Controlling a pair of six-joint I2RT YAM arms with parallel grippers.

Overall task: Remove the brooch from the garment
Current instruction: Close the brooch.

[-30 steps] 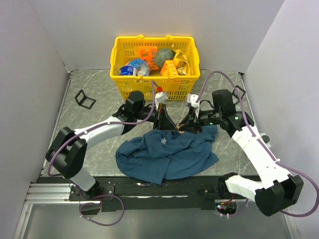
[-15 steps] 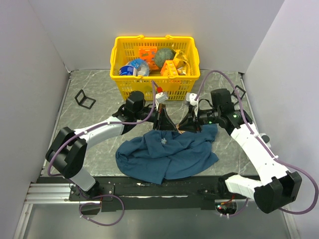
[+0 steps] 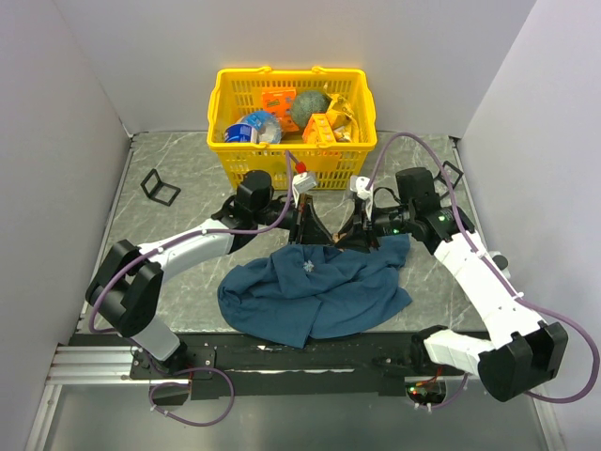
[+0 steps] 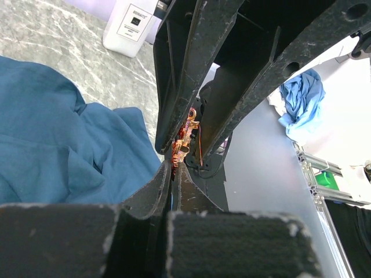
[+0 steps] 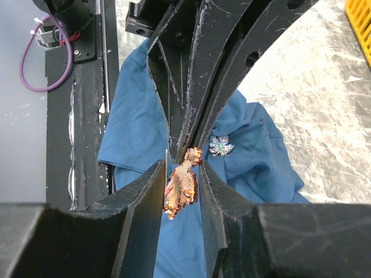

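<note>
The crumpled blue garment (image 3: pixel 310 296) lies between the arms, also visible in both wrist views (image 4: pixel 58 150) (image 5: pixel 255 150). Above its far edge, the two grippers meet tip to tip. The brooch (image 5: pixel 184 184), a small orange-copper leaf, hangs clear of the cloth. My left gripper (image 5: pixel 189 149) (image 3: pixel 304 235) (image 4: pixel 174 167) is shut on its upper end. My right gripper (image 5: pixel 182 169) (image 3: pixel 355 237) straddles the brooch, its jaws a little apart with narrow gaps on each side. In the left wrist view the brooch (image 4: pixel 185 142) shows just past my shut fingertips. From above it is a speck (image 3: pixel 336 246).
A yellow basket (image 3: pixel 291 162) full of items stands just behind the grippers. A second, silver-blue leaf pin (image 5: pixel 220 146) (image 3: pixel 307 270) sits on the garment. Black clips (image 3: pixel 160 187) (image 3: pixel 451 174) lie at the left and right. A white bottle (image 4: pixel 130 26) stands nearby.
My right gripper has hardly moved. The left arm, brooch and garment have stayed in place.
</note>
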